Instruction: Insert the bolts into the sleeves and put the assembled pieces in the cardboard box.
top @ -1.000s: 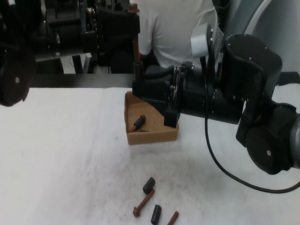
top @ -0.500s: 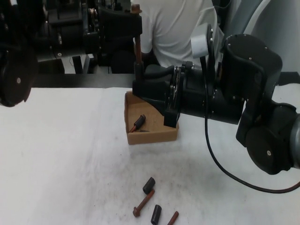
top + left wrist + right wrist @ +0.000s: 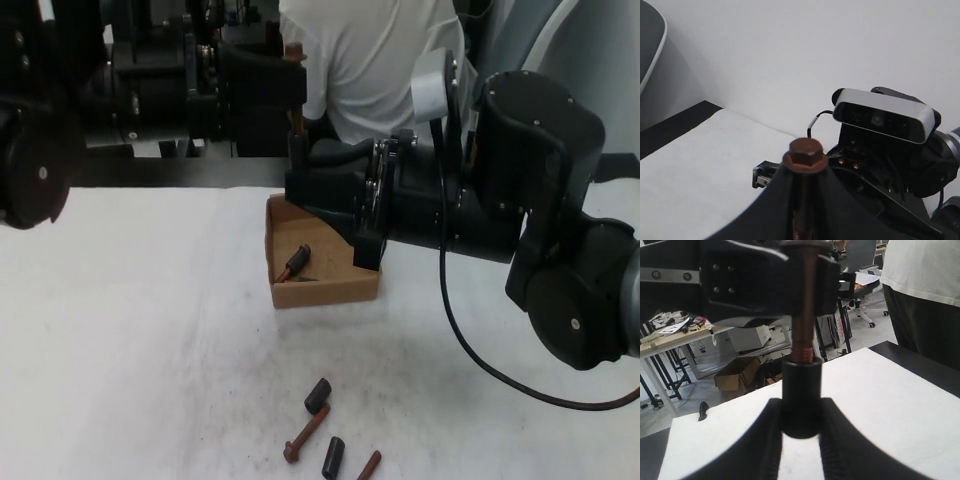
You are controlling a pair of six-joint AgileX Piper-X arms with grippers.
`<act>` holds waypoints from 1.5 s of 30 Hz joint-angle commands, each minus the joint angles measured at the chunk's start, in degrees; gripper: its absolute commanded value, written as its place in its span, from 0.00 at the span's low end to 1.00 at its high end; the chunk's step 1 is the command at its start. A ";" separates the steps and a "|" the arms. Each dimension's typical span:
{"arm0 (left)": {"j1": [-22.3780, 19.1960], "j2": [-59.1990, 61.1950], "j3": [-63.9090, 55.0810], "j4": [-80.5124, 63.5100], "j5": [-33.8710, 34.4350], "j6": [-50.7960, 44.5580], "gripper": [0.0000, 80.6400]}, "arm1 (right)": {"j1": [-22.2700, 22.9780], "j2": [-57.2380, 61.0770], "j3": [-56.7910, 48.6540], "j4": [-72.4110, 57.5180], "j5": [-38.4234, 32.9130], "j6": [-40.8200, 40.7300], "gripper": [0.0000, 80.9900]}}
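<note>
Rust-brown hex-head bolt (image 3: pixel 805 152) pinched in left gripper (image 3: pixel 803 176), tip at mouth of black cylindrical sleeve (image 3: pixel 801 390) clamped by right gripper (image 3: pixel 801 416), over far side of brown cardboard box (image 3: pixel 325 290). One assembled piece (image 3: pixel 296 262) inside box. Left: two loose bolts (image 3: pixel 306 434), two loose sleeves (image 3: pixel 318 395), near.

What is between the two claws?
A bolt: in the right wrist view its shaft runs from the left gripper to the sleeve in the right gripper.

Lab, workbenches (image 3: pixel 670 337) (cluttered), swivel chair (image 3: pixel 863 310)
</note>
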 commanded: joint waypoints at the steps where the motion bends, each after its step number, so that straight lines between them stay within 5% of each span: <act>1: -0.27 -0.18 -0.25 0.08 1.19 0.19 0.00 | -0.79 -0.60 -0.25 -1.11 0.90 0.04 0.01; 7: -0.27 -0.18 -0.25 0.08 1.64 0.19 0.05 | -0.79 -0.60 -0.25 -1.11 0.90 0.04 0.01; 10: -0.27 -0.18 -0.25 0.08 2.62 0.19 0.22 | -0.79 -0.60 -0.25 -1.11 0.90 0.04 0.01; 14: -0.27 -0.18 -0.25 1.40 2.64 -0.07 0.58 | -0.79 -0.60 -0.25 -1.11 0.90 0.04 0.01; 16: -0.27 -0.18 -0.25 2.91 2.64 -0.07 0.65 | -0.79 -0.60 -0.25 -1.11 0.90 0.04 0.01; 32: 0.01 -0.18 -0.25 3.91 2.10 -0.26 0.65 | -0.77 -0.60 -0.25 -1.11 0.90 0.25 0.01; 40: 4.22 -0.18 -0.25 14.72 -3.73 5.98 0.65 | -3.50 -0.60 -0.99 -1.11 0.90 1.86 0.01; 45: 5.09 -0.18 -0.25 30.66 -14.80 17.51 0.65 | -6.65 -0.60 -3.84 4.40 0.41 0.43 0.01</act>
